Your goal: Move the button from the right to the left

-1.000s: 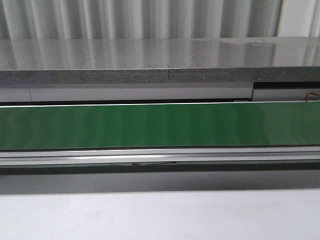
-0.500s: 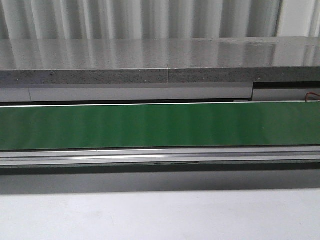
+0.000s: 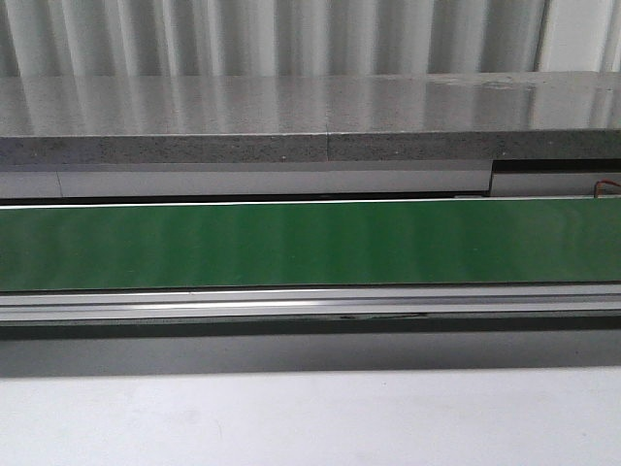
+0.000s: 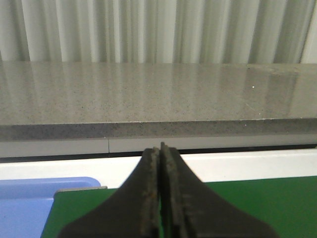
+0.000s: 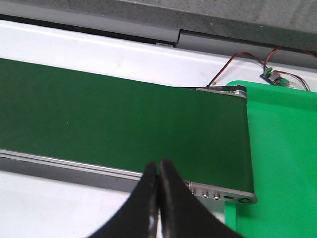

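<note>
1. Two black grippers show, one in each wrist view, and both are pressed closed with nothing between the fingers.
2. The left gripper hangs over one end of the long green belt. A light blue plastic tray sits just beside that end of the belt.
3. The right gripper hangs over the near edge of the belt, close to its other end. A bright green plastic tray sits just beside that end.
4. Thin red and black wires run to a small green circuit board near the green tray.
5. Behind the belt is a long grey speckled stone shelf, and behind that is a wall of white wavy metal.
6. The button cannot be seen in any view, so I cannot tell where it is.
</note>
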